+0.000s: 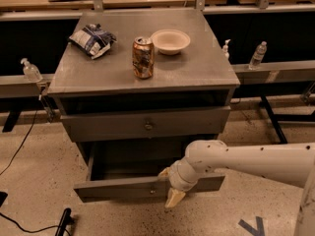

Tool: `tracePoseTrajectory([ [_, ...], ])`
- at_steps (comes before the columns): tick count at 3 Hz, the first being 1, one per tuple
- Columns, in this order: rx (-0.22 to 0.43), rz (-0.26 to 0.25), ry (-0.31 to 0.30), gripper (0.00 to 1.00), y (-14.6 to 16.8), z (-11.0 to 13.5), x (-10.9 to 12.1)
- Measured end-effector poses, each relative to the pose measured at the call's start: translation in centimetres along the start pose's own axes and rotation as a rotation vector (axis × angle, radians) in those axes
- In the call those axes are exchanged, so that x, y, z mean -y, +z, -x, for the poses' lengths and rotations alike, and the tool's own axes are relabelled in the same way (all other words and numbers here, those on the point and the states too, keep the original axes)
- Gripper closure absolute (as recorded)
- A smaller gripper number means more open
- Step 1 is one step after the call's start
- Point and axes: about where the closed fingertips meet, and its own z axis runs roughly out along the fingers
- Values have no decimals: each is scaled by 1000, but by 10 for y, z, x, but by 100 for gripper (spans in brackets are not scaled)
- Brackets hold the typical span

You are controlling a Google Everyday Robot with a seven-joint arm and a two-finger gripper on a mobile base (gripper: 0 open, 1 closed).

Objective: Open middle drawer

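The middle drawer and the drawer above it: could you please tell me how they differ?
The middle drawer is pulled well out, its dark inside showing; the upper drawer sits much further in. The middle drawer's front is shallower than the upper drawer's. The gripper is at the middle drawer's front; nothing is at the upper drawer. Both are grey metal, with small round centre knobs.

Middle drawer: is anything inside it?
The middle drawer stands pulled out; its visible interior is dark, no item showing. Its back lies hidden under the upper drawer, and the gripper at its front covers part.
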Motion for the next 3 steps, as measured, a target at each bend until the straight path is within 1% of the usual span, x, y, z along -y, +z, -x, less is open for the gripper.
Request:
tracePoseTrajectory([
  [1, 6, -33, -4, 33, -2, -11, 27],
  [2, 64, -59, 26, 36, 4, -20, 58],
  [3, 129, -99, 69, 54, 5, -26, 90],
])
